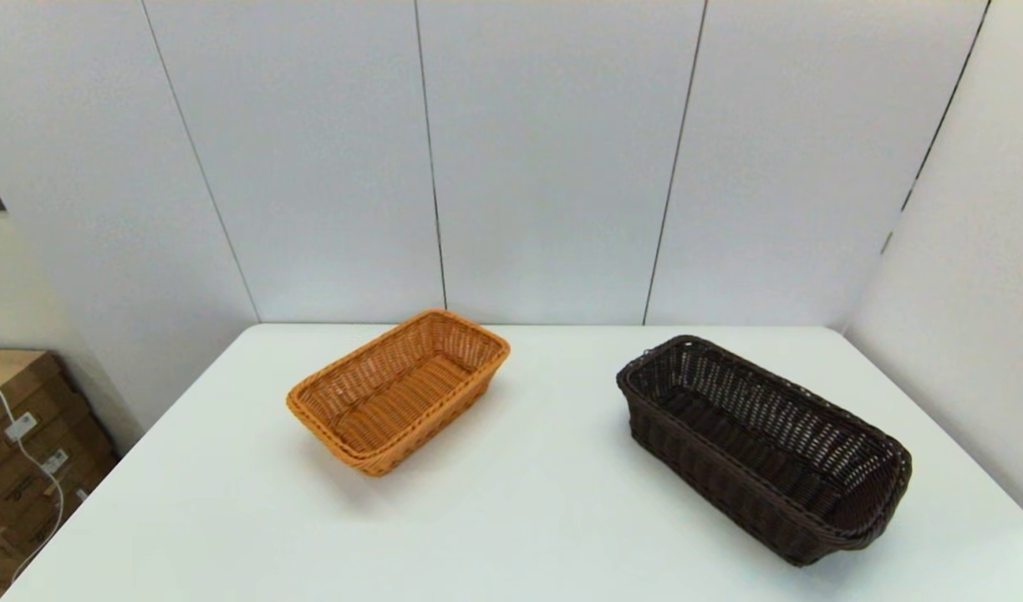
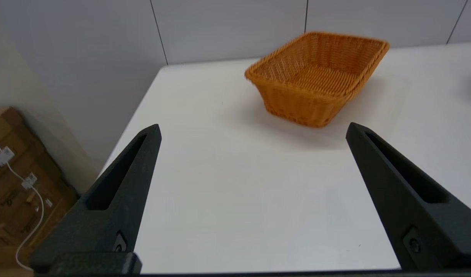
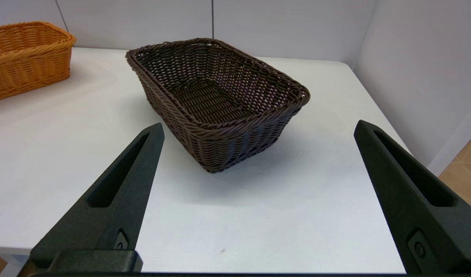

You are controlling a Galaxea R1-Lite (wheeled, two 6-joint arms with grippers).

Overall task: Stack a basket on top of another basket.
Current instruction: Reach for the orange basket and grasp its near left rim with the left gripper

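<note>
Brown cardboard boxes [image 1: 27,451] sit on the floor off the desk's left edge, with a white cable [image 1: 35,468] trailing over them. Just inside the desk's near-left corner hangs the left gripper [image 2: 253,132], low over the white desk [image 1: 528,518], its two black fingers [image 2: 120,192] spread wide with nothing between them but bare surface. It does not show from the head camera, so I would guess it sits back by the near edge.

Ahead of it, left of the desk's middle and towards the far edge, stands the orange-tan basket [image 1: 399,389]. It rests flat and upright on the desk, turned at a slant so one corner points at the near edge, and nothing lies inside it.

Well apart from it, on the right half of the desk, stands the dark brown basket [image 1: 762,447]. It is upright too, angled the other way, its long side running from mid-desk out towards the near-right corner, and its open-weave sides let the white top show through. It looks empty as well.

Facing that basket's short end from the near edge is the right gripper [image 3: 258,129], likewise spread wide, holding nothing and touching nothing. Grey wall panels [image 1: 545,150] close off the desk at the far and right edges.
</note>
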